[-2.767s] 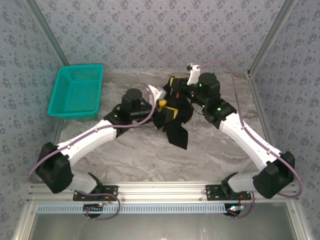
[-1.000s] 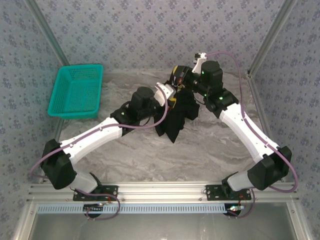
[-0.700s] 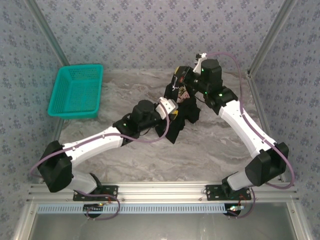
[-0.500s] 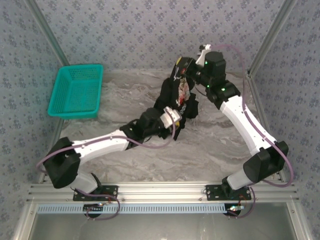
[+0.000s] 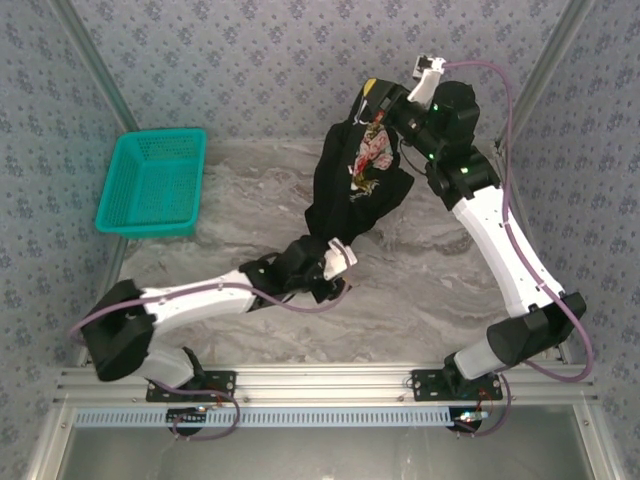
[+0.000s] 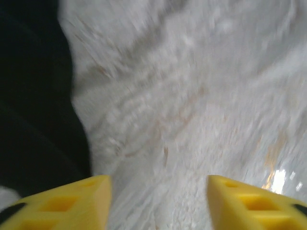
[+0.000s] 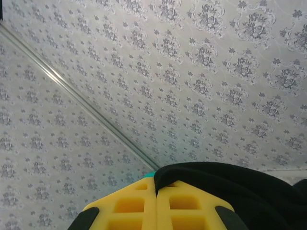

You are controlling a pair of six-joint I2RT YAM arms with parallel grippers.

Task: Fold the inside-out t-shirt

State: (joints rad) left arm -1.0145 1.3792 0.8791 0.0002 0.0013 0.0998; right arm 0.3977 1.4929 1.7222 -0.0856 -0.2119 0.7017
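As seen from above, the middle of the frame is taken up by a grey marbled table (image 5: 430, 290), which is closed in at the back and sides by patterned walls (image 5: 250, 60) and metal posts (image 5: 540, 70). Two white and black arms are stretched over it. The left arm (image 5: 200, 295) is laid low from the lower left toward the centre, and the right arm (image 5: 500, 240) is raised from the lower right to the upper centre.

The inside-out t-shirt (image 5: 340, 205) is hung as a bunched black column from the upper centre down to the centre, so the far middle of the table is hidden behind it. Its pink, white and yellow print (image 5: 368, 160) is turned toward the camera. A teal basket (image 5: 152, 183) is set at the left edge, well apart from the cloth.

The shirt's top is pinched by the right gripper (image 7: 156, 191), whose yellow fingers (image 7: 129, 206) are pressed together, with black cloth emerging from between them toward the right. The left gripper (image 6: 158, 191) is placed just beside the shirt's lowest fold. Its fingers (image 6: 67, 201) are spread apart, with bare table seen between them and black cloth at the left edge of its blurred wrist view.
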